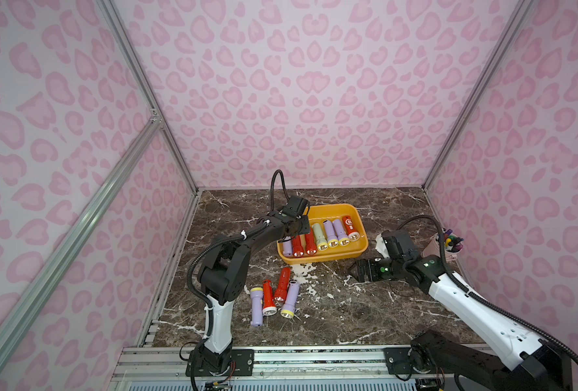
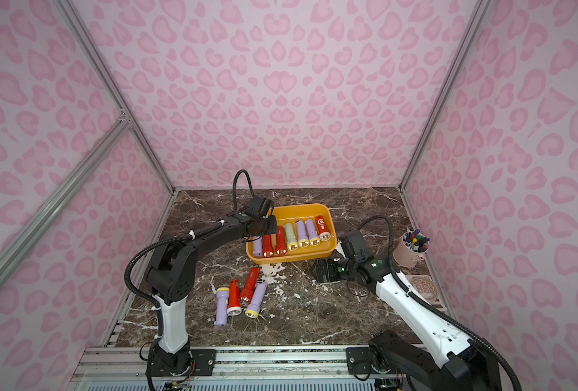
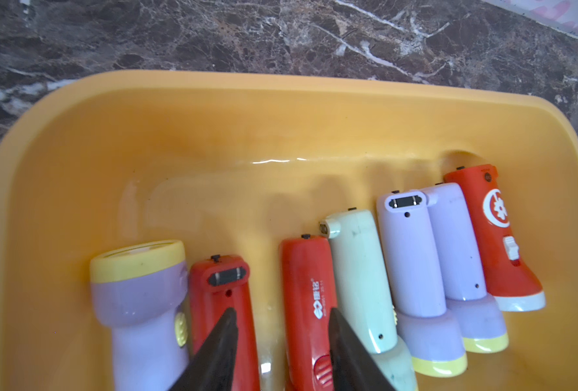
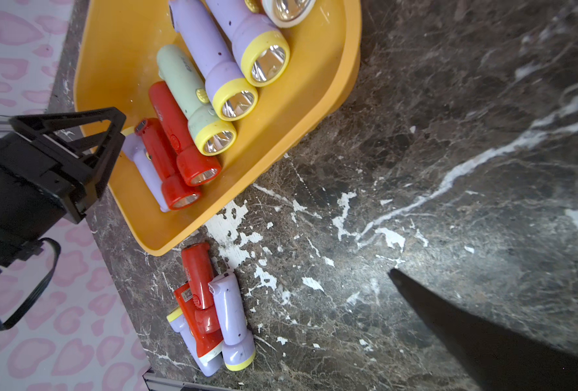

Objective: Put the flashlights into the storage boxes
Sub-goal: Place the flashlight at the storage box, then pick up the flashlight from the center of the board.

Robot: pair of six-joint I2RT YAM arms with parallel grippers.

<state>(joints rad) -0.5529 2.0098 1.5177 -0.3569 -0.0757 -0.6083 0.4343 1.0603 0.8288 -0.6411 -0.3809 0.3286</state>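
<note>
The yellow-orange storage box (image 1: 325, 259) (image 2: 291, 259) (image 3: 281, 81) (image 4: 348, 67) stands mid-table with several flashlights side by side in it: red (image 3: 301, 304), pale green (image 3: 358, 270), lilac (image 3: 409, 257). My left gripper (image 3: 282, 316) (image 1: 294, 232) hangs over the box's left end. Its jaws are a little apart above the two red flashlights, gripping neither. Several more flashlights lie bunched on the table in front: lilac (image 1: 256, 306), orange-red (image 1: 268, 298), red (image 1: 282, 284), lilac (image 1: 289, 299). My right gripper (image 1: 353, 270) (image 2: 318, 270) hovers open and empty, low over bare marble right of the box.
A pink cup of markers (image 1: 445, 247) (image 2: 413, 247) stands at the table's right edge, behind the right arm. A flat pinkish square (image 2: 423, 284) lies near it. Patterned walls close three sides. An aluminium rail (image 1: 314, 359) runs along the front.
</note>
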